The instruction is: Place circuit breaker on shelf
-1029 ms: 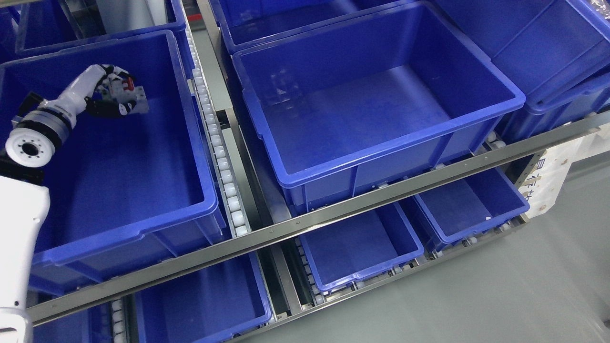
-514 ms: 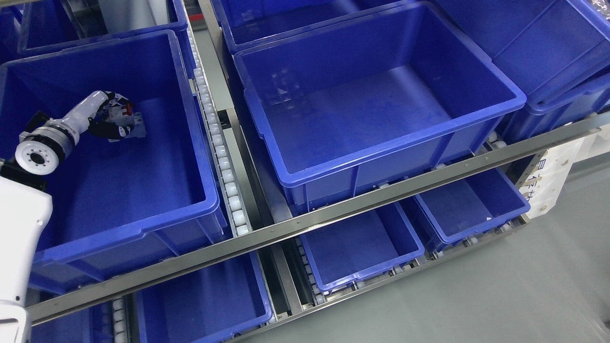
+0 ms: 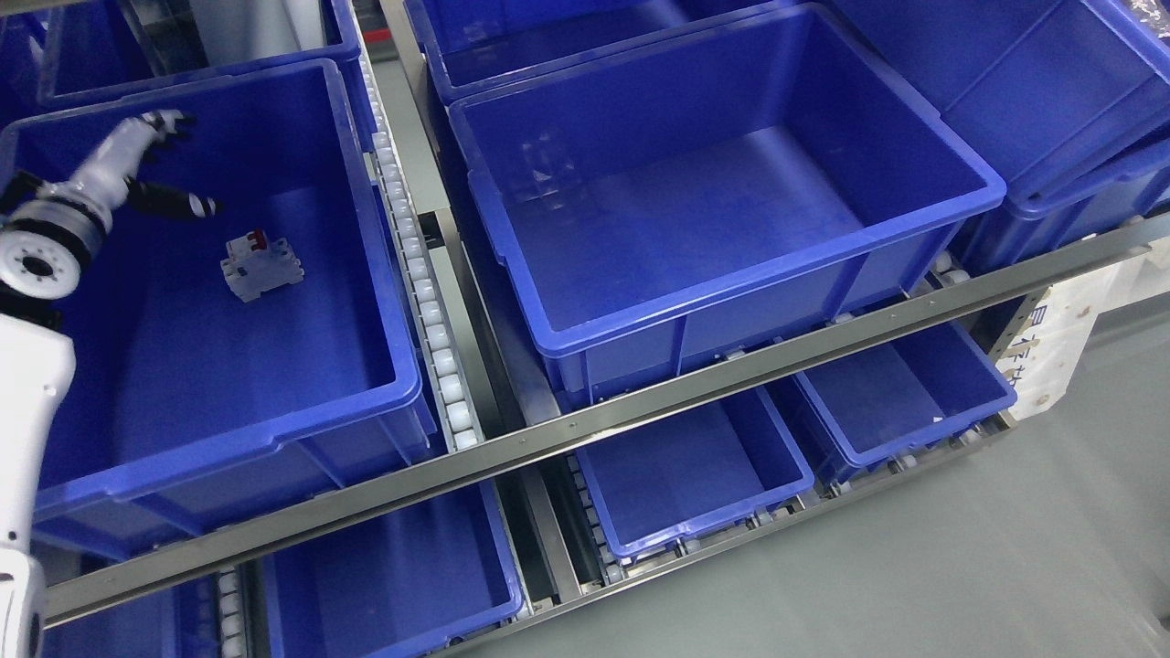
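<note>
Now the circuit breaker (image 3: 261, 266) lies in the bin (image 3: 393, 366); my left hand (image 3: 137, 169) (fingers spread, empty) should withdraw.

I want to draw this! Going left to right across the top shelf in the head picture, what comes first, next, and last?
Left hand → circuit breaker → white roller track → big empty blue bin.

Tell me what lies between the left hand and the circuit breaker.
Nothing: in the head view only bare blue bin floor separates the open left hand from the circuit breaker, which lies released in the bin.
</note>
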Robot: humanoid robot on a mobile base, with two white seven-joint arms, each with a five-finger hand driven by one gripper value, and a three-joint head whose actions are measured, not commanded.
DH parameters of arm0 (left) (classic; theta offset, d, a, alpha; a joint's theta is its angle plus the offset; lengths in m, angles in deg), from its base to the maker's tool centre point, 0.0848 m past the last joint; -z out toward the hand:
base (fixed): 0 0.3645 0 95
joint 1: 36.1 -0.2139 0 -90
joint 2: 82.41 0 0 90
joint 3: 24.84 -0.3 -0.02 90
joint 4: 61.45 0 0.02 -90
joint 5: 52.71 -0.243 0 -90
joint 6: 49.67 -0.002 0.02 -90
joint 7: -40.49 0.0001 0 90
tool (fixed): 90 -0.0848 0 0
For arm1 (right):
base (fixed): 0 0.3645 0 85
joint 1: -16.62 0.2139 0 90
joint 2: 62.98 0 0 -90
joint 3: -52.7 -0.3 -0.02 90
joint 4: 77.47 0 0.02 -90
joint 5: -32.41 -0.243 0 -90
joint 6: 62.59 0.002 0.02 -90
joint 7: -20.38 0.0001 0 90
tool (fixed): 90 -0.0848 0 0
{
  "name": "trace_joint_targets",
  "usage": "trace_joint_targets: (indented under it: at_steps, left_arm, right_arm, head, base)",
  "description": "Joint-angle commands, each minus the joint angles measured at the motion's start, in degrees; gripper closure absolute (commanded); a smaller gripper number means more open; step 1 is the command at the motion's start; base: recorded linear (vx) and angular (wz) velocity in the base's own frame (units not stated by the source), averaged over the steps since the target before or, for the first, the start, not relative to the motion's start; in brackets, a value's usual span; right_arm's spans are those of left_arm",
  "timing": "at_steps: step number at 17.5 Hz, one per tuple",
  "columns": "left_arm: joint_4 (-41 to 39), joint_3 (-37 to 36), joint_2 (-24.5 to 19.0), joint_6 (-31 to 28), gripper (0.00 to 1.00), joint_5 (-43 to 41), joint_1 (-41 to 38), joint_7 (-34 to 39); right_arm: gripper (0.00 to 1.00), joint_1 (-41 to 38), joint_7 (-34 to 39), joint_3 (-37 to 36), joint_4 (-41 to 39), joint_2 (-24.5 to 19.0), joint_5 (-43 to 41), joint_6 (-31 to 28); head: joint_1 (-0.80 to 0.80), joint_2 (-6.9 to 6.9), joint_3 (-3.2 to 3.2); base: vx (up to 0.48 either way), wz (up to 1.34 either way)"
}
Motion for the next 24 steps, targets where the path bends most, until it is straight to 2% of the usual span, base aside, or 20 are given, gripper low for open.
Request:
trace_joint_targets:
  at_steps: [1, 3, 4, 6, 7, 8, 10, 13, 20, 24]
  left_arm:
    - [-8.68, 32.52, 13.70, 0.19, 0.01, 2.55, 1.67, 5.09]
    - [-20.76, 45.45, 22.21, 0.11, 0.01, 5.09, -1.83, 5.36]
    - [-25.26, 46.37, 23.63, -0.32, 0.01, 5.54, -3.59, 5.36]
    - [-35.36, 46.03, 23.63, -3.12, 0.01, 5.72, -7.11, 5.62]
    - [-40.63, 45.25, 23.63, -6.97, 0.01, 5.72, -8.61, 5.62]
    - [-45.04, 43.41, 23.63, -10.49, 0.00, 6.07, -10.10, 5.62]
    - [-50.68, 35.53, 23.63, -12.37, 0.00, 8.69, -16.32, 5.62]
    - [-54.47, 29.87, 23.63, -12.28, 0.00, 8.97, -24.25, 6.24]
    - [-55.98, 21.44, 23.63, -12.28, 0.00, 11.25, -30.94, 6.15]
    - [-55.98, 16.95, 23.63, -12.28, 0.00, 13.01, -32.53, 5.98]
  right_arm:
    - [0.00, 0.00, 0.03, 1.14, 0.00, 1.00, 0.01, -0.16]
    - [0.00, 0.00, -0.06, 1.14, 0.00, 1.00, 0.01, -0.24]
    - [0.00, 0.00, -0.06, 1.14, 0.00, 1.00, 0.01, -0.24]
    - [0.00, 0.00, 0.03, 1.14, 0.00, 1.00, 0.01, -0.24]
    - [0.00, 0.00, 0.03, 1.14, 0.00, 1.00, 0.01, -0.24]
    - [0.00, 0.00, -0.06, 1.14, 0.00, 1.00, -0.08, -0.24]
    - [0.00, 0.00, -0.06, 1.14, 0.00, 1.00, 0.01, -0.16]
    - [0.00, 0.00, 0.03, 1.14, 0.00, 1.00, 0.01, -0.24]
    - [0.00, 0.00, -0.06, 1.14, 0.00, 1.00, 0.01, -0.24]
    - [0.00, 0.00, -0.06, 1.14, 0.00, 1.00, 0.01, -0.24]
  head:
    - [0.00, 0.00, 0.00]
    - [0.00, 0.00, 0.00]
    - [0.00, 0.00, 0.00]
    - [0.00, 0.00, 0.00]
    - [0.00, 0.00, 0.00]
    - [0.00, 0.00, 0.00]
    - [0.00, 0.00, 0.00]
    - [0.00, 0.00, 0.00]
    - [0.00, -0.03, 0.00]
    - [0.00, -0.03, 0.00]
  base:
    - [-0.029, 0.07]
    - [-0.035, 0.09]
    - [-0.041, 0.20]
    - [-0.059, 0.28]
    - [-0.077, 0.36]
    - [-0.091, 0.52]
    - [-0.106, 0.58]
    - [-0.129, 0.71]
    - [-0.114, 0.66]
    - [-0.015, 0.06]
